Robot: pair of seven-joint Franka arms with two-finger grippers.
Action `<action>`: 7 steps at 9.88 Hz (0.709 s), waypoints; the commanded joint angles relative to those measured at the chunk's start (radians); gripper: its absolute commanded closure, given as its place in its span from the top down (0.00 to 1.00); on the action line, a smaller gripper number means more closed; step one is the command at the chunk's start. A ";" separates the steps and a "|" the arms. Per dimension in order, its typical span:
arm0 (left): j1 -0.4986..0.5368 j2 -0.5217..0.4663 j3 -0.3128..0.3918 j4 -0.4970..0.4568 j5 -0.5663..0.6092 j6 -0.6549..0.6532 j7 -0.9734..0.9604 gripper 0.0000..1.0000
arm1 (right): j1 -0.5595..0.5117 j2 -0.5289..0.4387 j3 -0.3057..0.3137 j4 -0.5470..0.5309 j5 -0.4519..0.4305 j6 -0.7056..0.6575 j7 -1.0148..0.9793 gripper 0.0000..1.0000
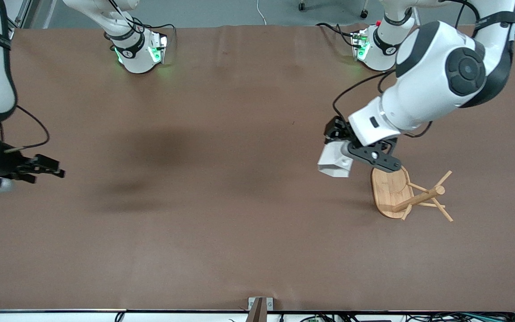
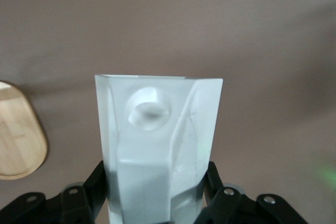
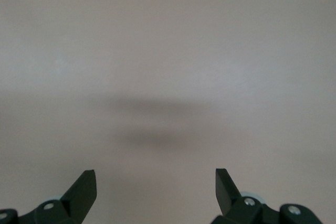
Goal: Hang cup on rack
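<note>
Right now your left claw [image 1: 344, 154] is clamped on the cup [image 1: 335, 163], its fingers [image 2: 86, 195] pressed against the white faceted sides, and you hold it in the air over the brown surface [image 1: 221, 232], just beside the rack [image 1: 407, 197]. You can see the round hole in the cup's blocky handle in the left wrist view. The rack stands toward the left arm's end. Your right claw [image 1: 49, 172] is moving at the right arm's end, fingers spread apart with nothing between them.

The left claw [image 2: 157, 203] grips the cup [image 2: 157, 145] (handle hole showing); the rack [image 2: 18, 135] base lies beside.
</note>
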 commanded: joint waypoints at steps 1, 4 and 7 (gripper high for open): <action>0.002 0.053 -0.004 -0.021 0.092 -0.003 -0.016 0.01 | -0.023 -0.125 0.021 -0.008 -0.120 -0.048 0.211 1.00; 0.045 0.097 -0.004 -0.052 0.102 0.006 0.026 0.01 | -0.098 -0.229 0.141 0.012 -0.148 -0.206 0.397 1.00; 0.059 0.062 0.051 -0.168 0.050 0.129 0.157 0.01 | -0.087 -0.231 0.129 0.242 -0.200 -0.468 0.404 1.00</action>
